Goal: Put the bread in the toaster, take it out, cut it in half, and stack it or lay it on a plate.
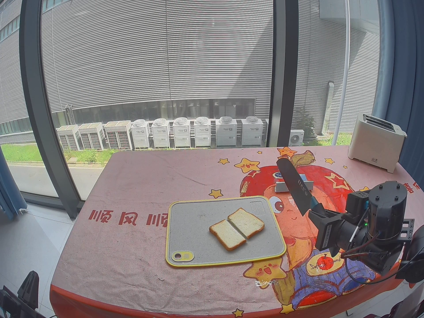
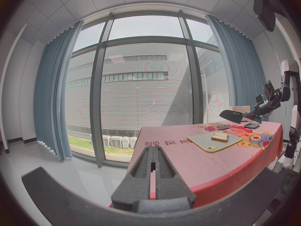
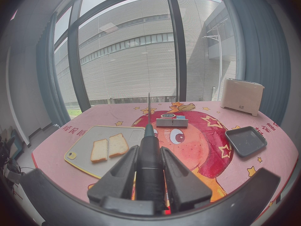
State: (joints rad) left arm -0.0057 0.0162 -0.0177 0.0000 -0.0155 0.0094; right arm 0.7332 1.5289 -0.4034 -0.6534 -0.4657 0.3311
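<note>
From the head view, the bread (image 1: 236, 228) lay cut in two halves, close side by side, on a grey cutting board (image 1: 194, 226) with a yellow rim, in the middle of the pink table (image 1: 132, 252). Just right of the board, the right claw (image 1: 324, 224) gripped a black knife (image 1: 295, 186) by its handle. The blade was up in the air and hid part of a small grey block (image 1: 309, 183) behind it. A white toaster (image 1: 376, 141) stood at the far right corner, well apart from the bread.

From the left wrist, the left claw (image 2: 152, 170) had its fingers pressed together with nothing in them, out past the table's edge.

From the right wrist, the right claw (image 3: 150, 160) squeezed the knife handle on both sides. The thin blade pointed at the grey block. A dark plate (image 3: 246, 140) lay on the table near the toaster, well apart from the bread on its board
</note>
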